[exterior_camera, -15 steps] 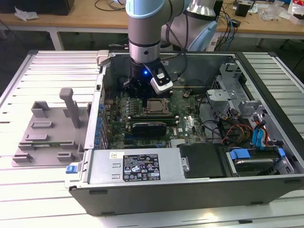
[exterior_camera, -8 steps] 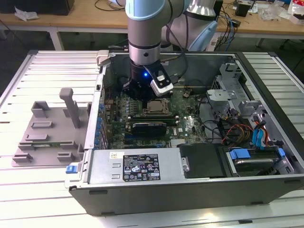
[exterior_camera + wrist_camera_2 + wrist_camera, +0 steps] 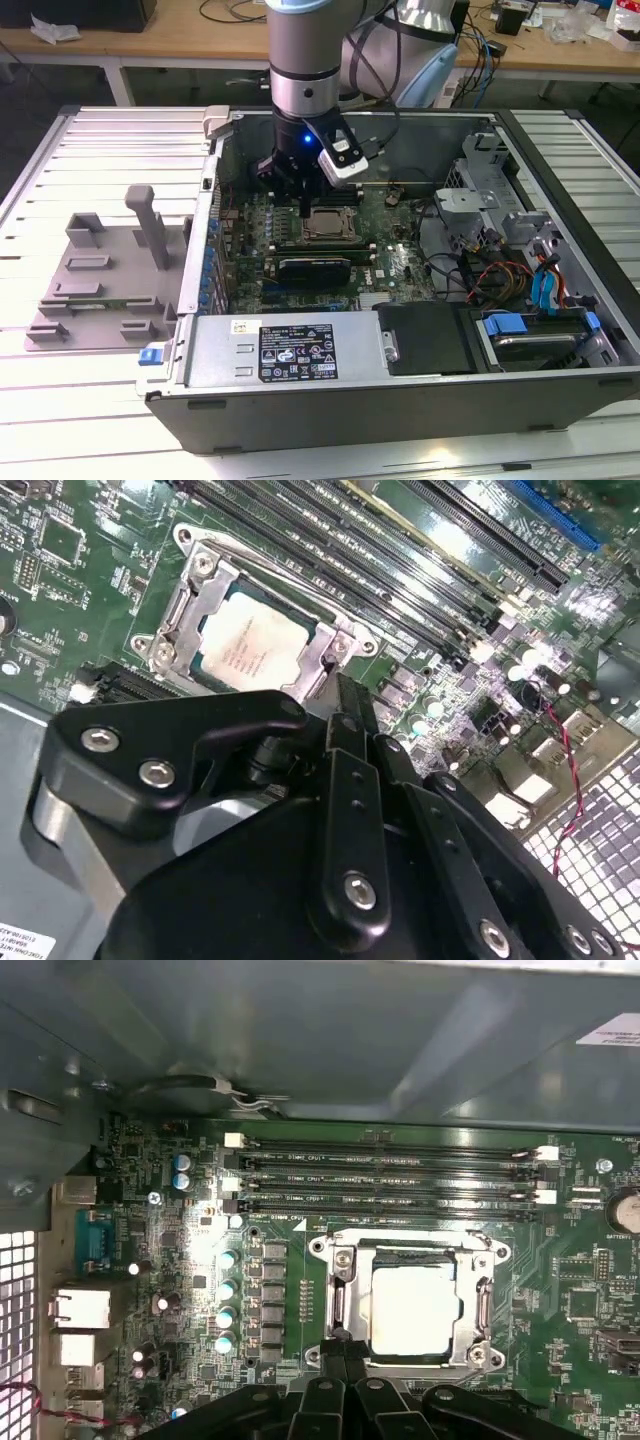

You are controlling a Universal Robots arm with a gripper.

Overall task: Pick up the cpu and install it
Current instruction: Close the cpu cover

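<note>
In both wrist views one cpu [image 3: 415, 1310] is seen seated in its socket [image 3: 341, 1290]; one grey tray [image 3: 120, 270] is shown in the exterior view. The gripper [image 3: 345, 1348] is pressed together, empty.

A metal socket frame [image 3: 340, 1290] sits just beyond the fingers [image 3: 335, 1360], with four dark memory slots [image 3: 390, 1170] farther along the green board [image 3: 185, 1255]. Capacitors [image 3: 226, 1290] stand beside the fingers. A grey tray [image 3: 95, 290] lies well apart.
</note>
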